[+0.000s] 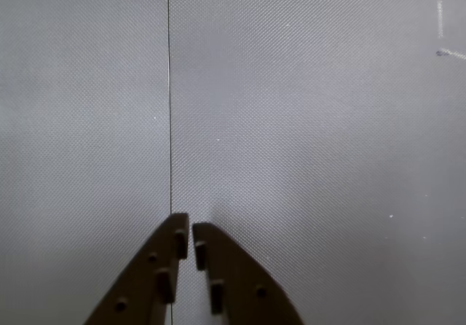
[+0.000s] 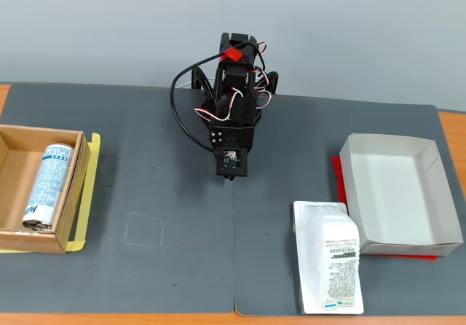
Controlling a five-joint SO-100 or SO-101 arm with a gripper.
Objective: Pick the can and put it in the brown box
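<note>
The can lies on its side inside the brown box, lengthwise along the box's right wall, silver ends pointing up and down the fixed view. The box sits at the far left edge of that view, well apart from the fingers, on a strip of yellow tape that shows along its right side and bottom corner.

The gripper is clenched on nothing: in the wrist view the two brown fingers come to nearly touching tips with only a thin slit between them, over bare grey mat. A thin dark seam in the mat runs straight away from the left fingertip.

In the fixed view the arm is folded up at the middle back of the table, gripper pointing down at the mat. A faint square outline is marked on the mat, left of and nearer the camera than the fingers. To the right of the fingers and nearer the camera lies a flat white wrapped package with a barcode label. Just beside it, further right, is a white paper tray on a red sheet.
</note>
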